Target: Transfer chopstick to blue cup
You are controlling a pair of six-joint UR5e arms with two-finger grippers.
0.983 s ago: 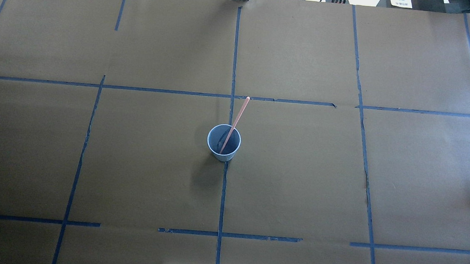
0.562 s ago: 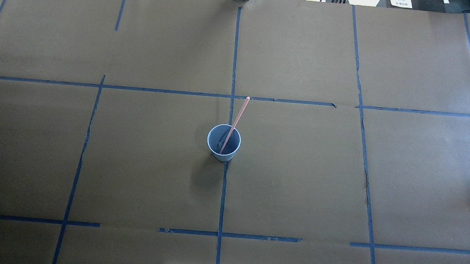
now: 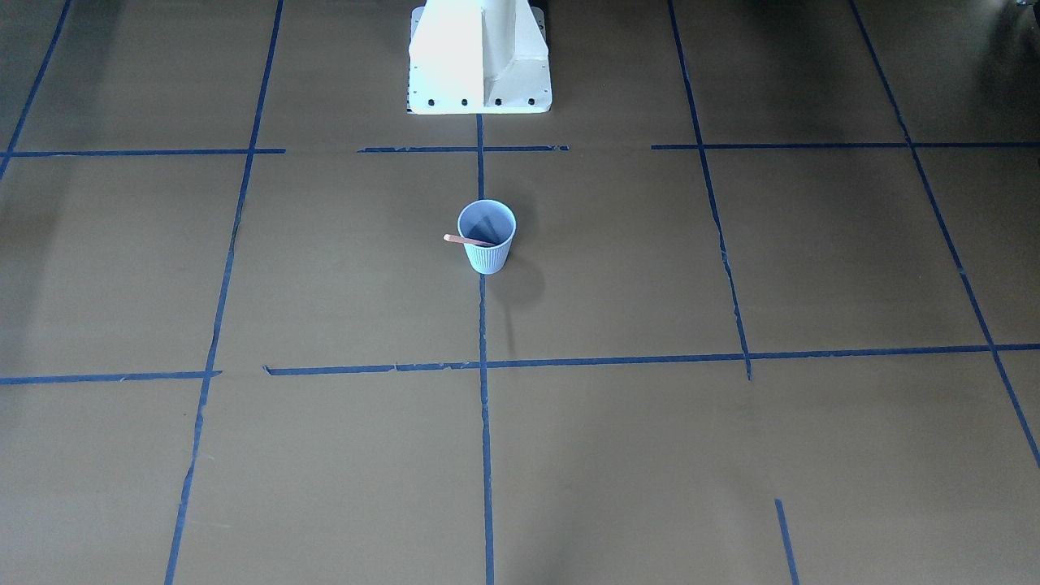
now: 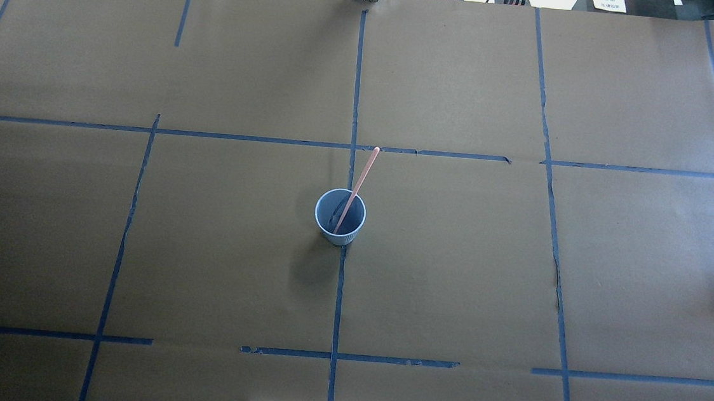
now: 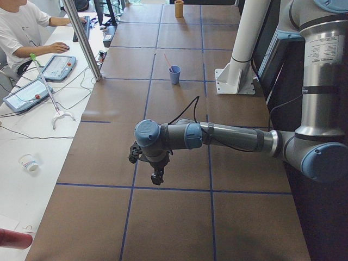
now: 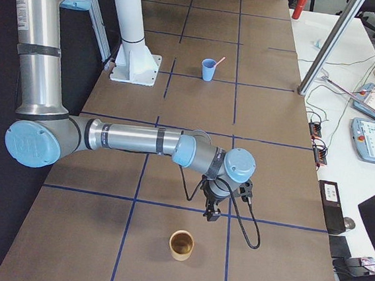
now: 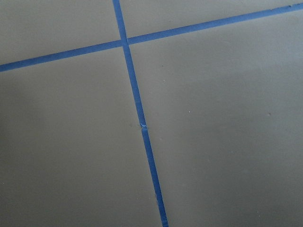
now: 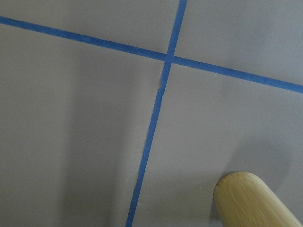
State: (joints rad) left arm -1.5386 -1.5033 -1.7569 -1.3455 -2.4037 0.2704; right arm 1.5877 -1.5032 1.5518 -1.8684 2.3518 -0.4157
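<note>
The blue cup (image 4: 339,219) stands upright at the middle of the brown table. The pink chopstick (image 4: 359,181) stands in it, leaning over the far rim with its upper end sticking out. Both also show in the front view: cup (image 3: 487,253), chopstick (image 3: 460,239). My left gripper (image 5: 157,178) shows only in the exterior left view, pointing down over the table far from the cup; it is open. My right gripper (image 6: 211,214) shows only in the exterior right view, equally far away; it is open too. Neither holds anything that I can see.
A bamboo-coloured cup (image 6: 181,245) stands on the table just beside my right gripper and shows in the right wrist view (image 8: 251,201). The white robot base (image 3: 479,57) is at the table's edge. An operator (image 5: 22,32) sits at the side desk.
</note>
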